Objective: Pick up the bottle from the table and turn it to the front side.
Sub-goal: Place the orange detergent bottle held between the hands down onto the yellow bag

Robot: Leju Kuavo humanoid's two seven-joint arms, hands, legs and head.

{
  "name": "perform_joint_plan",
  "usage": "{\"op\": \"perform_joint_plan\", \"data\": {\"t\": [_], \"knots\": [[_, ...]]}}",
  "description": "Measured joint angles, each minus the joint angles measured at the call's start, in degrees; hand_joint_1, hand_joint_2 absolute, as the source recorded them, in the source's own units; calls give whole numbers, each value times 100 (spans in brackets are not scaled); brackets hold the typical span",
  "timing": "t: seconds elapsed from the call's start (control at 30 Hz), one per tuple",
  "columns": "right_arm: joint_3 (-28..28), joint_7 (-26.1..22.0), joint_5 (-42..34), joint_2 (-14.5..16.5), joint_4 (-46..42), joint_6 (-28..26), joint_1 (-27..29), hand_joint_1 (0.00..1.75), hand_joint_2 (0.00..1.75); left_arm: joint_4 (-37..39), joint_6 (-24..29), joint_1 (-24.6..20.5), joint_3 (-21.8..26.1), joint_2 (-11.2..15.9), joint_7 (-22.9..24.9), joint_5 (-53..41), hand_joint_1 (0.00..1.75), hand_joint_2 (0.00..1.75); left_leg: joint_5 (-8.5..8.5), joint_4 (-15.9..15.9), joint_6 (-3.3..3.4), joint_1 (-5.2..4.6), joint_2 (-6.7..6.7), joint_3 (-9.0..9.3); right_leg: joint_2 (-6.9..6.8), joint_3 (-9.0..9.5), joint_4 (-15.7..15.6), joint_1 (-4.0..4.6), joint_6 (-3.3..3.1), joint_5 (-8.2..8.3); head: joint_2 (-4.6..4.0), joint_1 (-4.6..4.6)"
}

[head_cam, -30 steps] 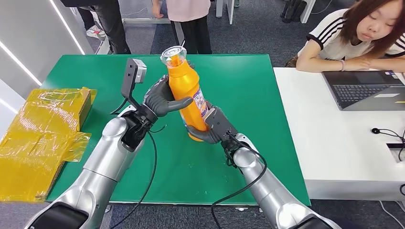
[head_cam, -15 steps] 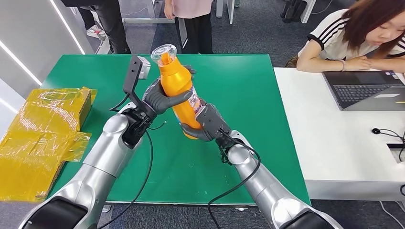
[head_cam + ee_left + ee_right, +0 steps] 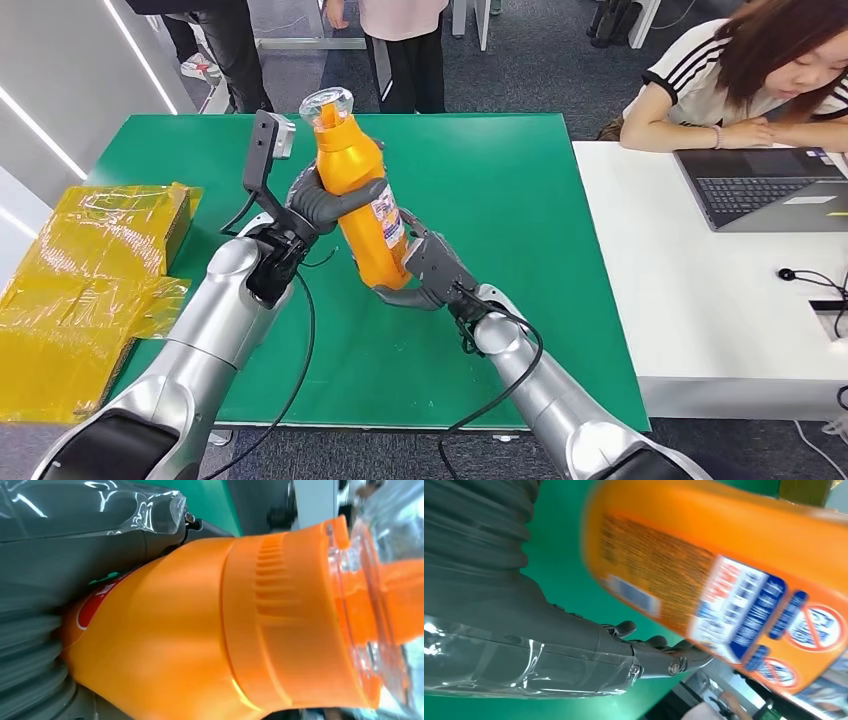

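- The orange bottle is being held up in the air above the green table, lifted clear of the surface, at about the 11 o'clock side from the table's middle.
- The bottle is leaning, its clear cap pointing toward 11 o'clock and its base toward 5 o'clock.
- The left robot hand is gripping the upper body of the bottle, its thumb wrapping across the near side just under the shoulder.
- In the left wrist view a grey finger is lying along the orange plastic close to the ribbed collar under the cap.
- The right robot hand is open at the bottle's base, not gripping it.
- A label with white, blue and red print is facing toward 3 o'clock; in the right wrist view this label is lying just above the dark fingers.
- A crumpled yellow bag is lying at 9 o'clock, on the green table.
- At 3 o'clock a white table is carrying an open laptop, and a person is sitting behind it, leaning on it with the arms.
- Two other persons are standing at 12 o'clock behind the green table.
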Motion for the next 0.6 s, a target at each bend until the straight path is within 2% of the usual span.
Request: {"op": "perform_joint_plan", "data": {"t": [0.17, 0.4, 0.5, 0.6], "knots": [[1, -42, -78, -117, -27, 66, 239, 0, 175, 144, 1631, -238, -51, 184, -426, -2116, 175, 175, 0, 0, 0, 0, 0, -1, 0, -2, 0, 0, 0, 0, 0, 1], [-1, -75, -278, -497, -598, 114, 766, 0, 175, 527, 3552, -823, -409, 727, -566, -5247, 175, 175, 0, 1, 0, 0, 2, -1, 3, -2, 0, 0, 0, 0, 0, 1], [-8, -96, -361, -678, -1033, 149, 1044, 0, 175, 603, 3985, -954, -613, 1046, -454, -6579, 175, 175, -1, -1, 0, -1, 7, -1, 10, -3, 0, 0, 0, 0, 0, 0], [-43, -127, -422, -808, -1519, 154, 1287, 0, 175, 621, 4159, -929, -815, 1397, -204, -7844, 175, 175, -1, -3, 0, 0, 11, 0, 13, -4, 0, 0, -1, 0, 0, 1]]}}
